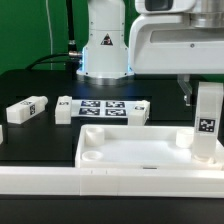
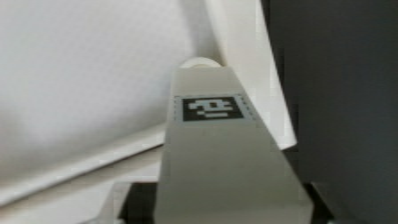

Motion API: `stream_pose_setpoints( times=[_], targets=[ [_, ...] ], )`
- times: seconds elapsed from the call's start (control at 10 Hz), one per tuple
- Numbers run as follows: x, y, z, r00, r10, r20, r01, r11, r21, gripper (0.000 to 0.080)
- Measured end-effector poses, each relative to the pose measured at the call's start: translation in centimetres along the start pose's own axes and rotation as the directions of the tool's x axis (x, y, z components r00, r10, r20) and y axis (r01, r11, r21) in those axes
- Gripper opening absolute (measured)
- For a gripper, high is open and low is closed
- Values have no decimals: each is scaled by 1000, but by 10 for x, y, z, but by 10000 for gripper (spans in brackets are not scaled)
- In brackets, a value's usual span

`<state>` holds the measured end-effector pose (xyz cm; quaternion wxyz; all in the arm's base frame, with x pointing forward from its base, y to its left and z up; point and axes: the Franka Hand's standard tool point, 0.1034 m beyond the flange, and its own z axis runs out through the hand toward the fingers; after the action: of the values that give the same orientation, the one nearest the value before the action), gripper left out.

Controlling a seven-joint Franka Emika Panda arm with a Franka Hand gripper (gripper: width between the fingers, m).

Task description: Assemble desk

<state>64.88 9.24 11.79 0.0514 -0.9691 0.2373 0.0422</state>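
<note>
I am watching the gripper (image 1: 203, 90) clamping the top of a leg (image 1: 208, 125), jaws partly closed around it, so the hand is gripping rather than hanging free. The leg is hanging upright, its long axis running straight down from the hand, with its tag facing the exterior camera. Its lower end is sitting at the tabletop (image 1: 140, 152) corner on the exterior view's right, and that is the relation I am judging everything by: the socket is lying directly below the hand, along the leg's own axis. In the wrist view I am looking down the leg to its far tip, which is meeting the tabletop's rim right where the white plastic gives way to the dark table (image 2: 338, 80). I cannot tell whether the tip is already in the socket or only touching the rim beside it. The coming move, as I am reading it, is calling for a twist about the leg's long axis with no tilt. A spare leg (image 1: 27, 108) is lying well apart, beyond the marker board (image 1: 105, 108).
</note>
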Motion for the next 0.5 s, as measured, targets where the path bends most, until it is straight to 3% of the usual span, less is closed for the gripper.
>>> stream_pose_setpoints(
  times=[0.3,0.5],
  targets=[
    [-1,5,0,961,275,-5,-275,961,22,291],
    [-2,7,0,861,508,2,-508,861,19,291]
  ],
)
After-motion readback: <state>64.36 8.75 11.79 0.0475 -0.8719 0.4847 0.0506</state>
